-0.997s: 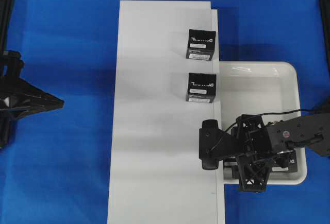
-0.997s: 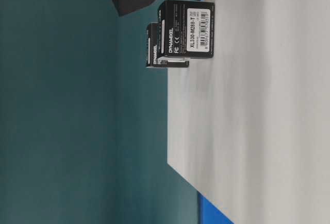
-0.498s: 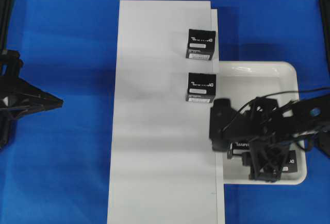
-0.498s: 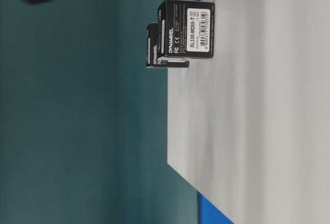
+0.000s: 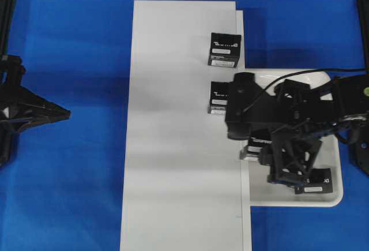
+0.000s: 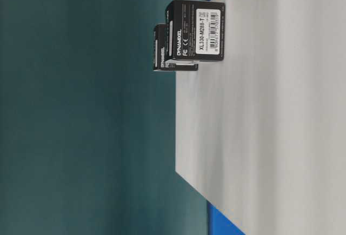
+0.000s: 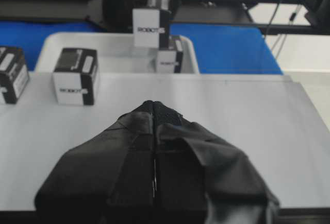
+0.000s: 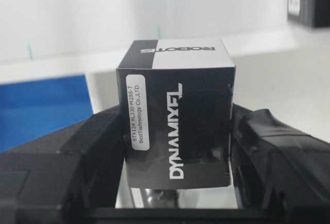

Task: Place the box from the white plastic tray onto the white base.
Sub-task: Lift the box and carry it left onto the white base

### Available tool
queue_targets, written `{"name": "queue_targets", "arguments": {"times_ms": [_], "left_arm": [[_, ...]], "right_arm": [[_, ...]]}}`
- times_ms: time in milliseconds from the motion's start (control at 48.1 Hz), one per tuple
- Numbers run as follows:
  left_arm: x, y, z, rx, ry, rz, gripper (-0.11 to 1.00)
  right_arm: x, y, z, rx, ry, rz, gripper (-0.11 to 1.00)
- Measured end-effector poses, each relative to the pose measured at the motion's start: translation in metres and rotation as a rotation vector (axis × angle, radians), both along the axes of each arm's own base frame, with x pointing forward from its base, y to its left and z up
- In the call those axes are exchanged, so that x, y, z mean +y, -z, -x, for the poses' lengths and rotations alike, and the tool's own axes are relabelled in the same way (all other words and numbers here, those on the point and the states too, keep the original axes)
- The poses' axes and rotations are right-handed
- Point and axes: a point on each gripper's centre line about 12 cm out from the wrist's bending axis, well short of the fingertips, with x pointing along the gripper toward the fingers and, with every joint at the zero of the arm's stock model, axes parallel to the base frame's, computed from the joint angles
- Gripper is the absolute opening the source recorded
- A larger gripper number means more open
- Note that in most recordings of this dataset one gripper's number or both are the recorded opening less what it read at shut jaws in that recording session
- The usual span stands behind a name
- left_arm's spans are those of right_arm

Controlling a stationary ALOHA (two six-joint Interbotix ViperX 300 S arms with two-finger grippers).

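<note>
My right gripper (image 5: 258, 149) is shut on the box (image 5: 260, 142), a small black cube with white DYNAMIXEL lettering (image 8: 175, 126), and holds it above the white plastic tray (image 5: 323, 78) near its left rim. The fingers (image 8: 98, 147) press both side faces. The box's white end panel (image 7: 149, 27) faces the white base (image 5: 173, 147). My left gripper (image 5: 63, 112) hovers over the blue table left of the base, shut and empty (image 7: 153, 105).
Two identical boxes (image 5: 225, 49) (image 5: 225, 98) stand along the base's right edge. They also show in the table-level view (image 6: 194, 29). One more box (image 5: 314, 183) lies in the tray's near right corner. Blue cloth surrounds the base and tray.
My right gripper has risen with the box and moved from the tray's near end toward its far end, uncovering the other box left in the tray. The left arm has not moved.
</note>
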Motion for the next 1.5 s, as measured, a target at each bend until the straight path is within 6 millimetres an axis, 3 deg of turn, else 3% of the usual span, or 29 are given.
{"name": "queue_targets", "arguments": {"times_ms": [249,623,914,1495], "left_arm": [[0.0,0.0,0.0,-0.001,-0.002,0.002,-0.07],[0.0,0.0,0.0,-0.002,-0.002,0.0,-0.07],[0.0,0.0,0.0,-0.002,-0.002,0.0,-0.07],[0.0,0.0,0.0,-0.002,-0.002,0.0,-0.07]], "right_arm": [[-0.008,-0.002,-0.023,-0.013,-0.008,0.048,0.58],[-0.007,0.025,-0.043,0.031,-0.057,0.069,0.58],[-0.006,0.048,-0.052,0.073,-0.07,0.074,0.58],[0.0,0.061,-0.057,0.096,-0.086,0.076,0.58]]}}
